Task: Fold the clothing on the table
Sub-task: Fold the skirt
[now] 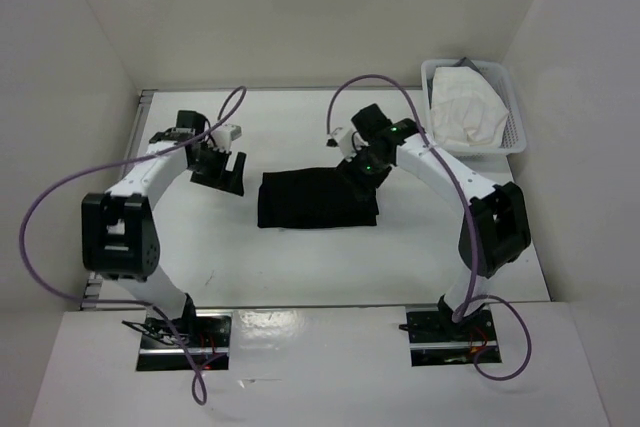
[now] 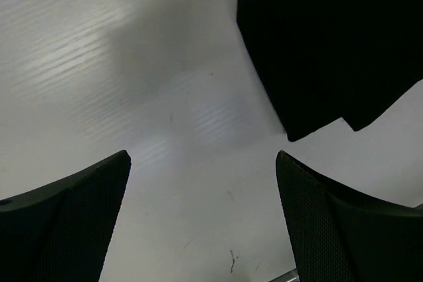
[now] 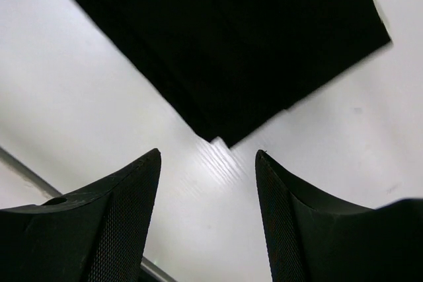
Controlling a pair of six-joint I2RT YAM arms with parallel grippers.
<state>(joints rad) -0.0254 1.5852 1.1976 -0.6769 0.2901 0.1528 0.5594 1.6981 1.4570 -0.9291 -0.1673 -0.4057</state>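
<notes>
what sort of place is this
Probably a robot lab test cell: a white table boxed in by plain white panels, a left arm and right arm bolted at its near edge, one black garment laid out.

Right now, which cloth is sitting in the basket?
The white cloth, bunched up in the basket at the far right corner of the table. The black cloth lies flat in the middle of the table instead.

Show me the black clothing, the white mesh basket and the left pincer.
black clothing (image 1: 318,199), top view, middle of the fabric.
white mesh basket (image 1: 517,117), top view, its right mesh wall.
left pincer (image 2: 203,156), left wrist view, midway between its fingertips.
</notes>
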